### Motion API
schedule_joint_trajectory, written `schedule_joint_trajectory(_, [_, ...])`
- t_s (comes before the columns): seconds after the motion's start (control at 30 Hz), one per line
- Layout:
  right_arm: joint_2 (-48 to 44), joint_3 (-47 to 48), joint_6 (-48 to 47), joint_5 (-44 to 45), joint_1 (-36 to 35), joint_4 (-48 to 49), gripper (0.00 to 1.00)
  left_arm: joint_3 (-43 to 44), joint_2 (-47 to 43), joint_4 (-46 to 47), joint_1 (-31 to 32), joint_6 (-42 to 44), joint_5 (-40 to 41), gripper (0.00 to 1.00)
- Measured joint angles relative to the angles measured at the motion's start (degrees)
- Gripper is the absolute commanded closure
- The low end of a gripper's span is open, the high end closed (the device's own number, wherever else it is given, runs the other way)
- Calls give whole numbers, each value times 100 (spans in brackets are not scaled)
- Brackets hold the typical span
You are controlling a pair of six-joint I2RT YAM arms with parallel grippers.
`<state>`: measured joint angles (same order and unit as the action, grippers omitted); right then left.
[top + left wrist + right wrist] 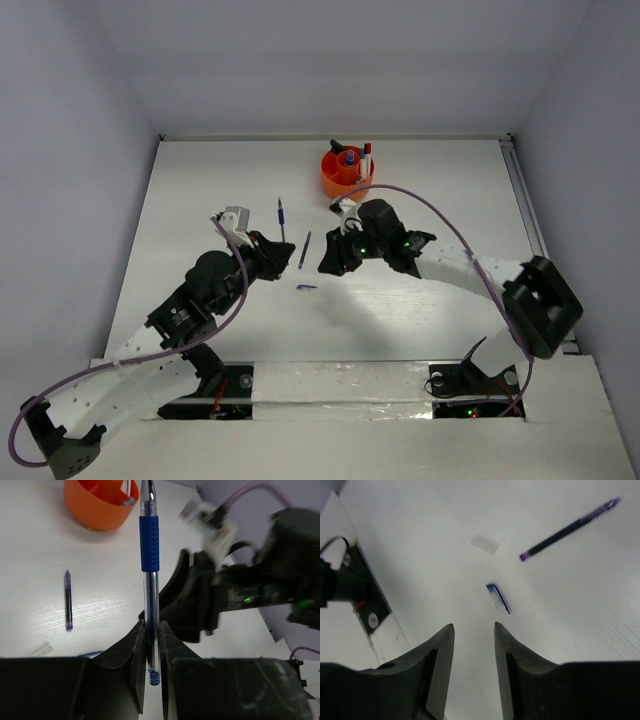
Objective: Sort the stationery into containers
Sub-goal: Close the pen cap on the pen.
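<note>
My left gripper (152,652) is shut on the end of a clear pen with a blue grip (149,545). In the top view this pen (281,218) sticks out from the left gripper (272,248) toward the back. The orange tub (333,178) stands at the back centre and holds a white red-tipped marker (367,155) and a blue-capped item (350,158). A dark purple pen (304,250) lies between the grippers and shows in both wrist views (68,600) (570,529). My right gripper (474,627) is open and empty above the table, near a small blue cap (498,597).
The right arm (240,580) is close beside the left gripper. A small clear piece (485,544) lies on the table beyond the blue cap (306,287). The orange tub (100,505) shows at the top left of the left wrist view.
</note>
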<state>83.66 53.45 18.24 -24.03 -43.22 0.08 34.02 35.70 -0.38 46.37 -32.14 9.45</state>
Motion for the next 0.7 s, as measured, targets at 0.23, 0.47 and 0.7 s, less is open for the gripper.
schedule_joint_trajectory(0.23, [1329, 511, -748, -175, -105, -782, 47, 623, -363, -450, -63, 321, 417, 100])
schedule_joint_trajectory(0.47, [2079, 1351, -960, 337, -514, -1078, 45, 621, -431, -647, -140, 450, 380, 100])
schedule_joint_trajectory(0.7, [2570, 1759, -1147, 1086, -1027, -1233, 45, 621, -367, -623, -459, 472, -4, 100])
